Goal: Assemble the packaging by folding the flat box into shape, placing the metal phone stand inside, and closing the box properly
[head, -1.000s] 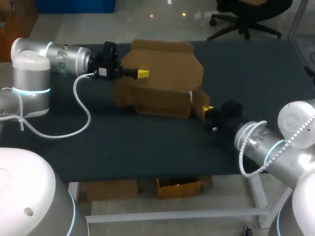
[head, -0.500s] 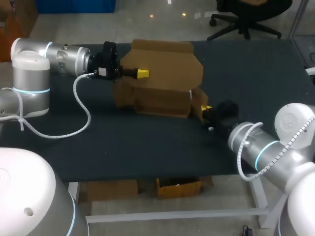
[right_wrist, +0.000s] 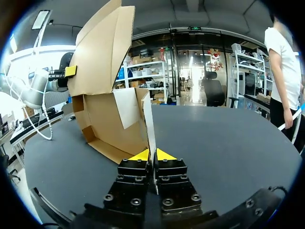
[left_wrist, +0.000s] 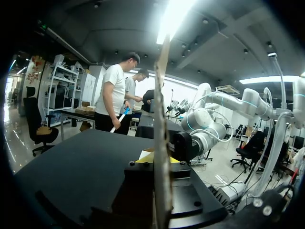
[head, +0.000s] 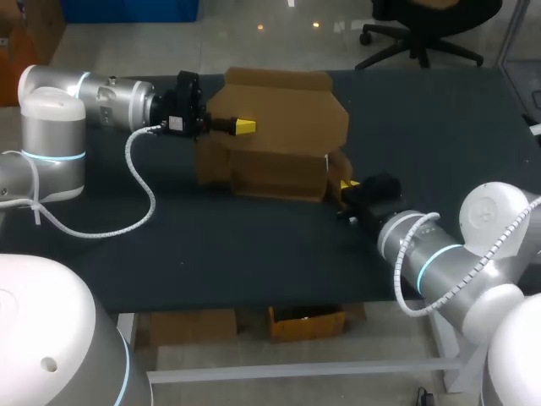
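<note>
A brown cardboard box (head: 279, 127), partly folded, stands at the table's back middle with its big lid panel raised. My left gripper (head: 245, 126) is shut on that panel's left part. In the left wrist view the panel (left_wrist: 161, 119) runs edge-on between the fingers of the left gripper (left_wrist: 157, 158). My right gripper (head: 347, 184) is at the box's right end, shut on a small side flap. In the right wrist view that thin flap (right_wrist: 148, 124) rises between the yellow tips of the right gripper (right_wrist: 153, 155), with the box (right_wrist: 102, 52) beyond it. No metal phone stand is in view.
The dark table (head: 254, 245) carries only the box. The left arm's white cable (head: 139, 194) loops over the table's left part. My right arm (head: 439, 262) lies low over the front right corner, close to the table's edge.
The right arm has slid leftward toward the box, taking the side flap with it. The left arm and the lid panel have kept still.
</note>
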